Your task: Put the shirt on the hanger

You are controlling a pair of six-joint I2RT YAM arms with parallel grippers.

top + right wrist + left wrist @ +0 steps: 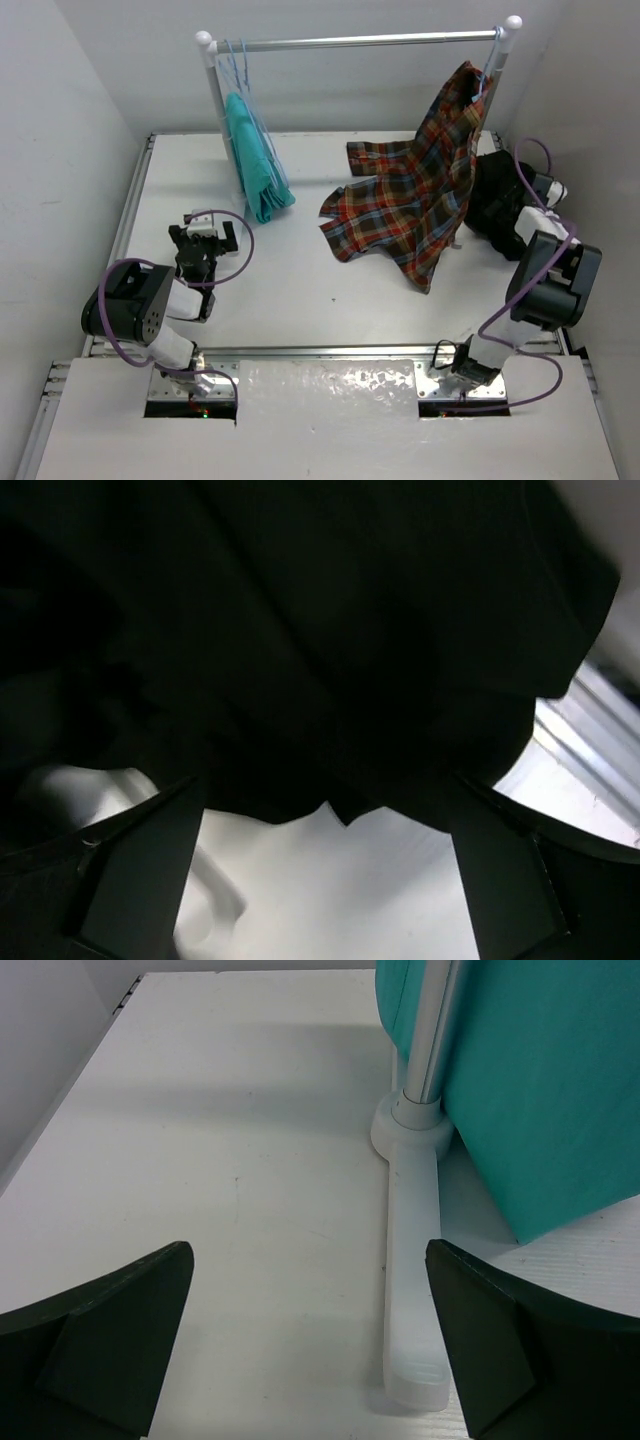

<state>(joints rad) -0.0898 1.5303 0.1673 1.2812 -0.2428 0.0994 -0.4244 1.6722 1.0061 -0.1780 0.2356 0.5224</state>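
The black shirt [492, 200] lies in a heap on the table at the right, to the right of the rack's right foot and partly under the hanging plaid shirt [425, 195]. In the right wrist view the shirt [300, 630] fills the upper frame. Its lower edge hangs just ahead of my right gripper [325, 880], which is open with only bare table between its fingers. A pale-blue hanger [243, 75] hangs on the rail at the left, above the teal garment [255, 160]. My left gripper [207, 230] rests open and empty near the table's left side, well away from the shirt.
The silver rail [360, 41] spans the back on two white posts. The left post's white foot [410, 1260] lies right by the left gripper's right finger, with the teal garment [540, 1090] beside it. A white rack foot [200, 900] shows beside the right gripper's left finger.
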